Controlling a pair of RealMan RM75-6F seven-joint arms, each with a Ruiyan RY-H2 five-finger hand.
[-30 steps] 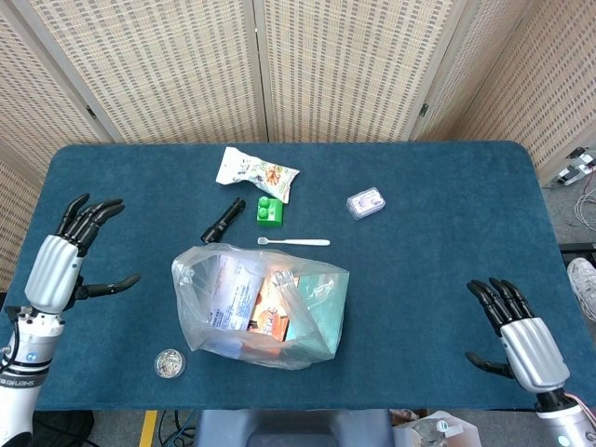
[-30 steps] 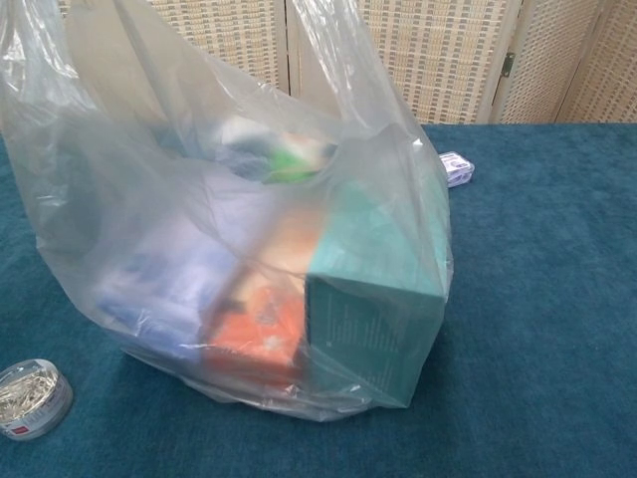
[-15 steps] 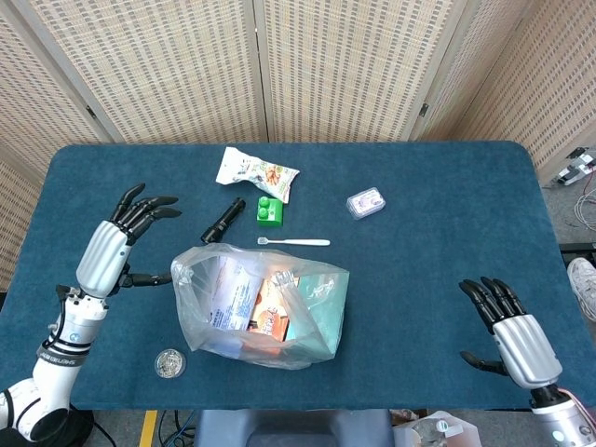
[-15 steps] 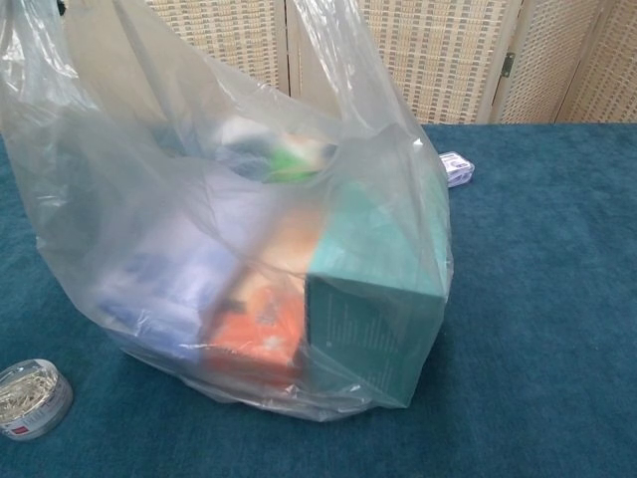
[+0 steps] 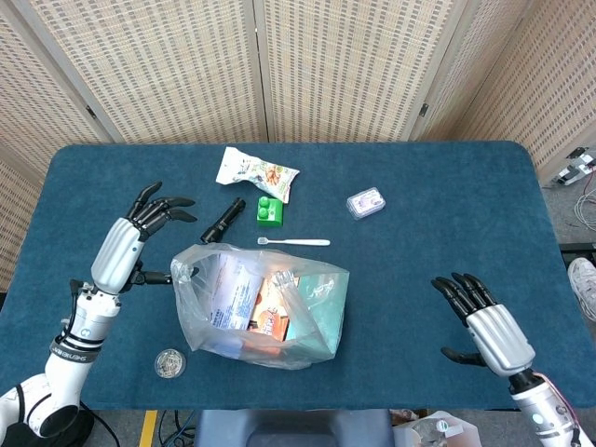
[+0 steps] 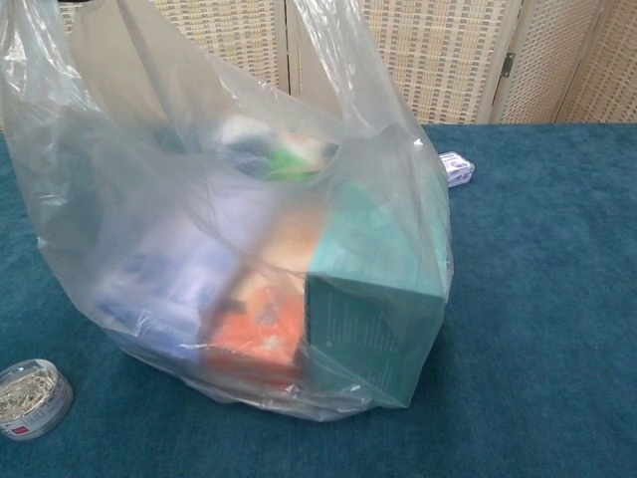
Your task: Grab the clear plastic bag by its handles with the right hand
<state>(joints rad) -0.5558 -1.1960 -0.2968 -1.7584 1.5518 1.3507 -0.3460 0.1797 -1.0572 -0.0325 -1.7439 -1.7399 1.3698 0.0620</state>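
My right hand spread, empty, at 3 o'clock of clear plastic bag (left hand spread, empty, beside it). Risk: floppy handles slipping fingers.

The left hand is in the left middle of the head view, held up with its fingers spread apart and holding nothing. Its arm runs down to the lower left corner. The right hand is in the lower right, fingers spread wide too, with nothing in it.
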